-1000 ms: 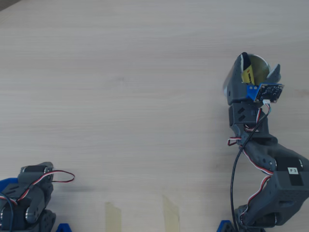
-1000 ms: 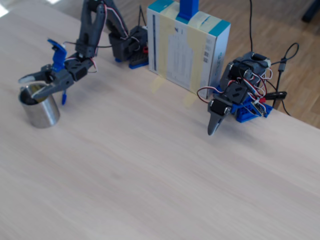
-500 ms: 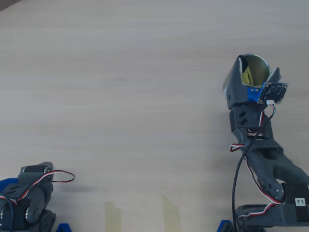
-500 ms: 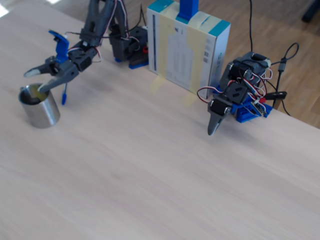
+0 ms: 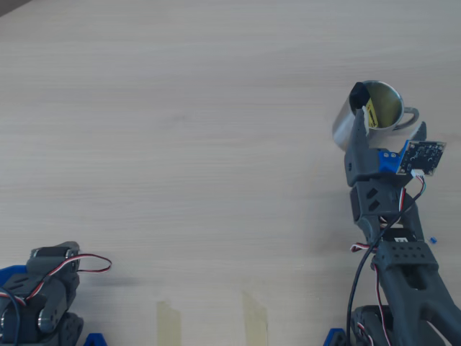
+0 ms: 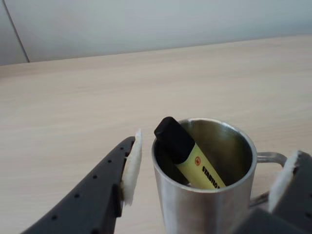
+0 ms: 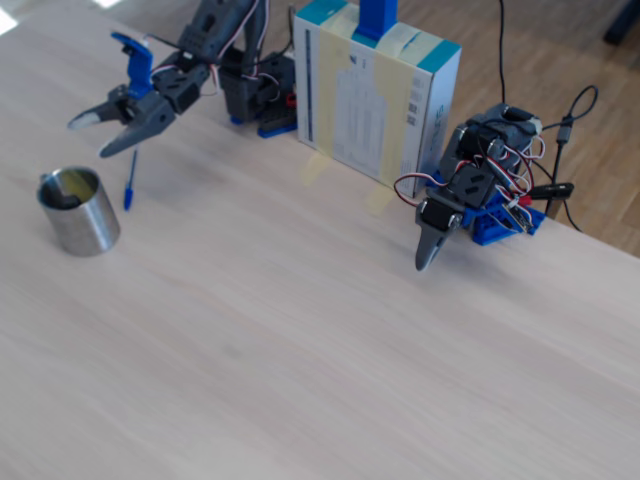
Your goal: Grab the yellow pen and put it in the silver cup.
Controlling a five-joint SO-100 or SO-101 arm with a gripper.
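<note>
My gripper (image 6: 204,183) hangs spread wide with nothing in its grasp, one padded finger (image 6: 130,168) at the left of the wrist view and the other at the right edge, the silver cup (image 6: 204,204) standing between them without either pad touching it. The yellow pen (image 6: 190,158) leans tilted inside the cup, its black cap up near the rim on the left side and the printed yellow body sloping down into the cup.

In the overhead view my gripper (image 5: 358,108) sits over the lower left part of the cup (image 5: 382,108), whose loop handle points right.

In the fixed view my gripper (image 7: 100,132) hovers above and just to the right of the cup (image 7: 78,212) on the wooden table (image 7: 300,330). A thin blue ballpoint pen (image 7: 130,180) lies on the table near the cup. A second, folded arm (image 7: 470,195) sits well apart beside a white box (image 7: 375,95).
</note>
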